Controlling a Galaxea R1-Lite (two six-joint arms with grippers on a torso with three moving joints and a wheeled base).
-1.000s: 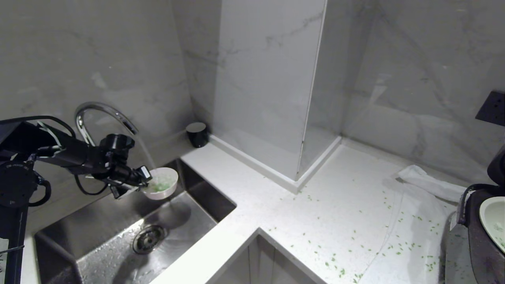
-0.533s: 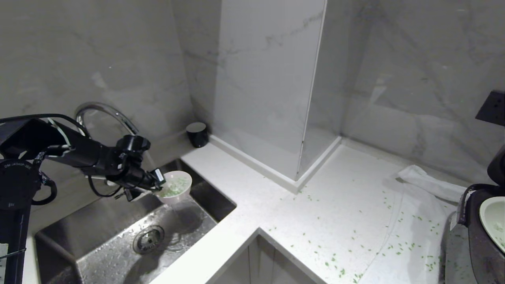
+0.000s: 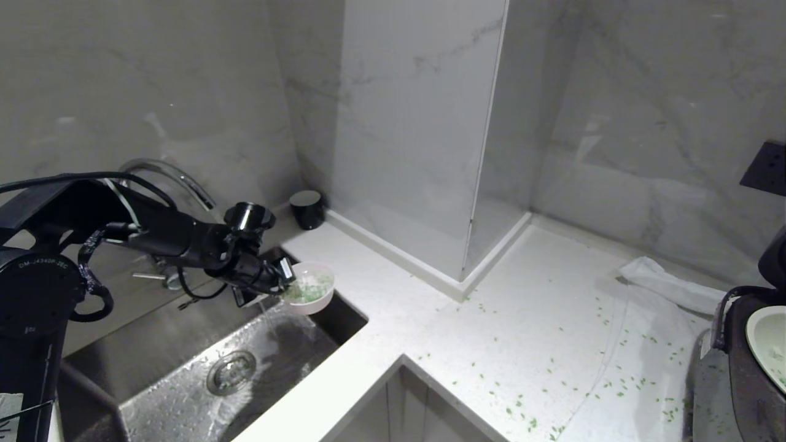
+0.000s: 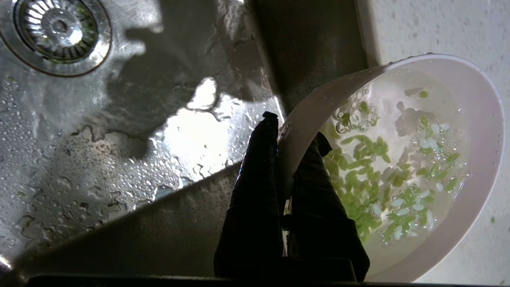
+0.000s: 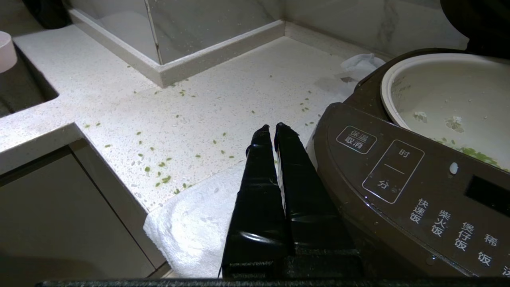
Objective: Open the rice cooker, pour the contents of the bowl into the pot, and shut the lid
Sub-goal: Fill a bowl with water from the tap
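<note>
My left gripper (image 3: 285, 283) is shut on the near rim of the small bowl (image 3: 313, 288) and holds it in the air over the sink's right end, close to the counter edge. In the left wrist view one finger is outside the bowl (image 4: 462, 223) wall and the other inside, among the contents (image 4: 370, 167), green bits in water. The dark brown rice cooker (image 3: 746, 380) stands at the far right. Its lid (image 3: 775, 258) is raised and the pale pot (image 3: 767, 341) is exposed. My right gripper (image 5: 275, 128) is shut and empty beside the cooker (image 5: 398, 191) front.
Below the bowl lies a wet steel sink (image 3: 184, 344) with its drain (image 3: 230, 371); a curved faucet (image 3: 178, 178) stands behind my left arm. A black cup (image 3: 306, 209) sits in the counter's corner. Green bits (image 3: 522, 417) litter the counter. A white towel (image 3: 669, 285) lies by the cooker.
My left arm has carried the bowl to the right, out from under the faucet's stream and towards the counter edge. The right arm has not moved.
</note>
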